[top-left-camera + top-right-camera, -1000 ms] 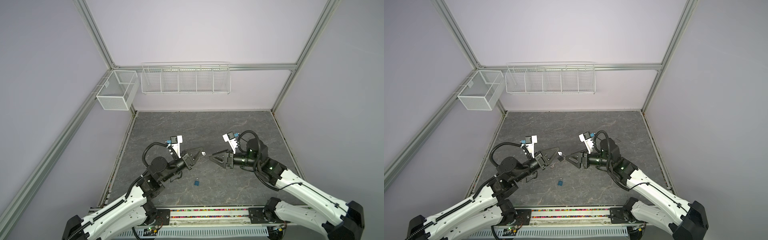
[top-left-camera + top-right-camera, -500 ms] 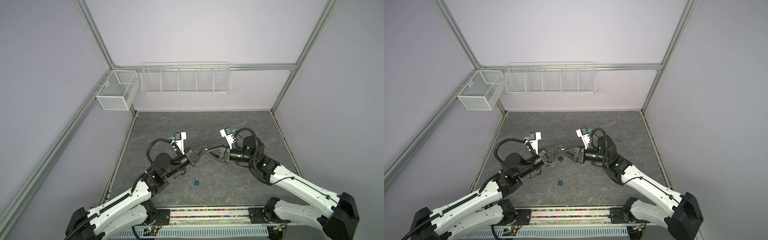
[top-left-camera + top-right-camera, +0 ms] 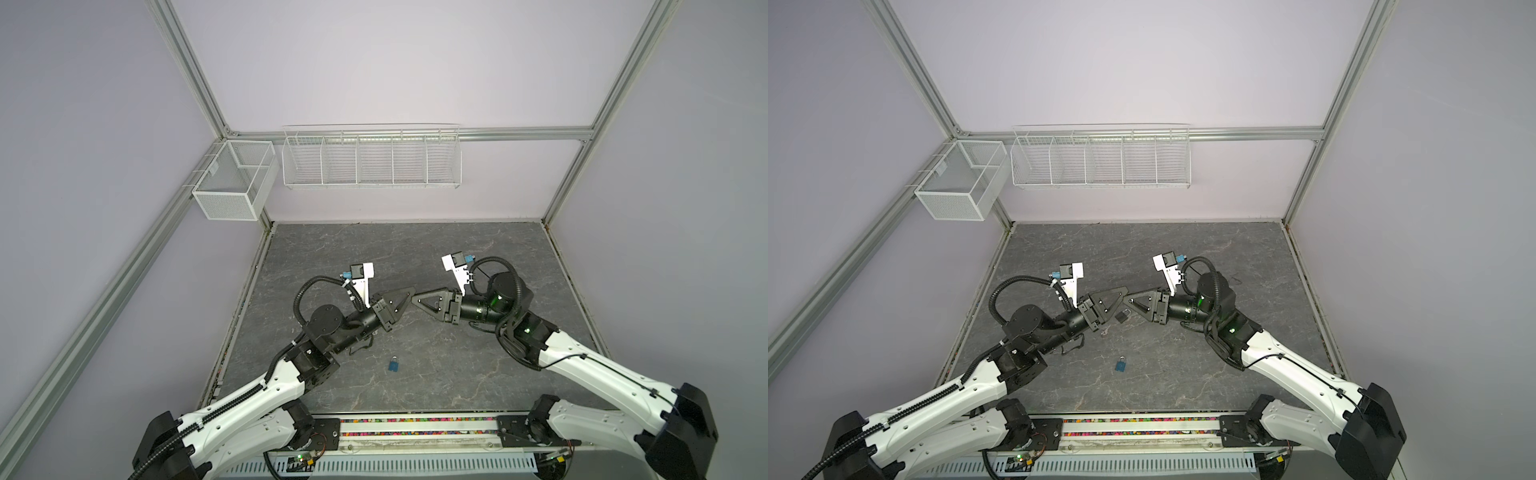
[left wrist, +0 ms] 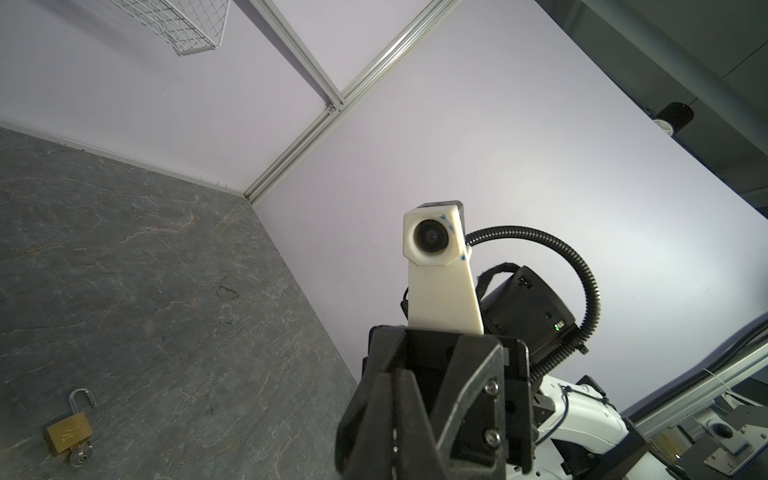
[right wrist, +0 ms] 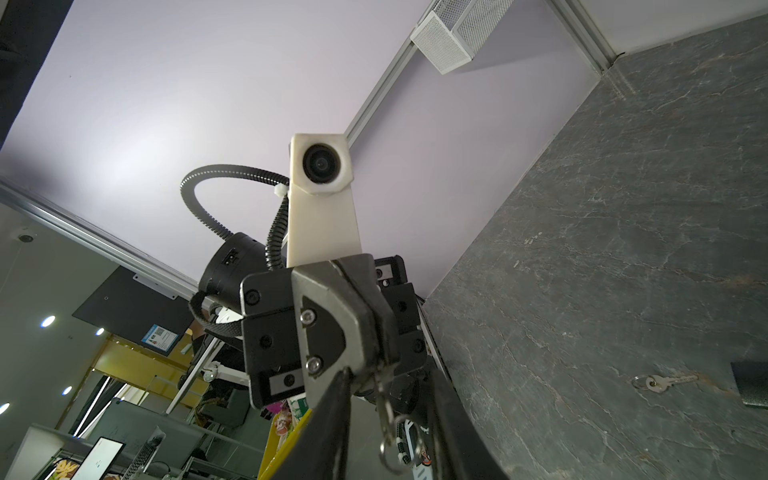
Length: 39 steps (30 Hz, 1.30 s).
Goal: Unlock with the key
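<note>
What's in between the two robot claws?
A little key. The shut left gripper pinches it, and it hangs between the right gripper's fingers. The right wrist view shows it.

1. The left arm [image 3: 249, 399] and right arm [image 3: 602, 370] have white shells and black joints.
2. A black ribbed cable [image 4: 595, 295] loops at each wrist.
3. Each wrist camera [image 4: 432, 237] has a white housing.
4. The black triangular fingers [image 3: 397, 301] carry silver screws [image 4: 491, 376].
</note>
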Tool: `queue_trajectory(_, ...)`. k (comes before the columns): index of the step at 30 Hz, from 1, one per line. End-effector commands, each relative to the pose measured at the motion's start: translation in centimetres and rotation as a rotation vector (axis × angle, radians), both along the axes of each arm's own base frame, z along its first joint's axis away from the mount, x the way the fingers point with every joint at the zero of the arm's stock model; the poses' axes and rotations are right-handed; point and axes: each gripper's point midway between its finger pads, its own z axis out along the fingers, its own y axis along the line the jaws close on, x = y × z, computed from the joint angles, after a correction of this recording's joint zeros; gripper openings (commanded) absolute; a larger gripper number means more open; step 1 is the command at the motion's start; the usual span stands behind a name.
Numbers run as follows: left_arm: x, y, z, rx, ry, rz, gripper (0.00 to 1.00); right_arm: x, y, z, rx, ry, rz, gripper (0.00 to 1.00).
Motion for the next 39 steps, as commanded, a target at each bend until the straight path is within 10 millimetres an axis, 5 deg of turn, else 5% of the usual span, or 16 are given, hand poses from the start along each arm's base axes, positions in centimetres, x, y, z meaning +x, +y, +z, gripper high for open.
queue_trajectory(1,-0.13,0.13,1.49,-0.040,-0.020,-0.001,0.00,-0.41,-0.27,0.34,0.021,-0.011,-0.003,0.30)
queue_trajectory(39,-0.10,0.63,1.49,-0.029,-0.025,0.021,0.00,-0.17,-0.61,0.16,-0.046,-0.066,-0.026,0.06)
